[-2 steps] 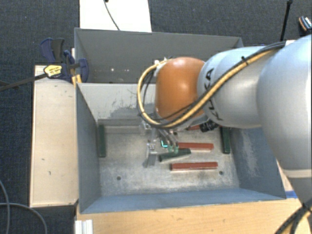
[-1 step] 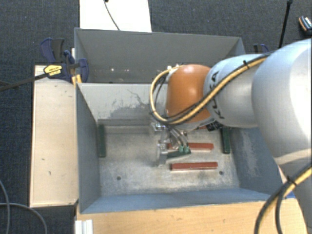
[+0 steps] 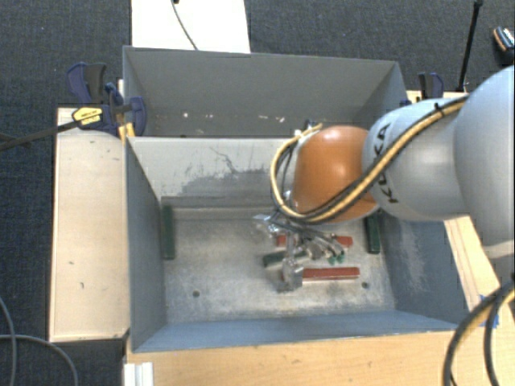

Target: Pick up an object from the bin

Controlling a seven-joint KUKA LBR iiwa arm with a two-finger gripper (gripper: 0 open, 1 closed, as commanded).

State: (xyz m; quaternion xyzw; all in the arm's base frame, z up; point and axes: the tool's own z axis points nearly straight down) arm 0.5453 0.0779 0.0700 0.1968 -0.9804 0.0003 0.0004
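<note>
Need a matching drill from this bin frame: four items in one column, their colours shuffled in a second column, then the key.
Column 1
1. stick by the left wall of the bin
2. flat bar lying just right of the tool
3. wrist cover
4. tool

Column 2
A. orange
B. silver-grey
C. dark green
D. red

Pairs: 1-C, 2-D, 3-A, 4-B
</note>
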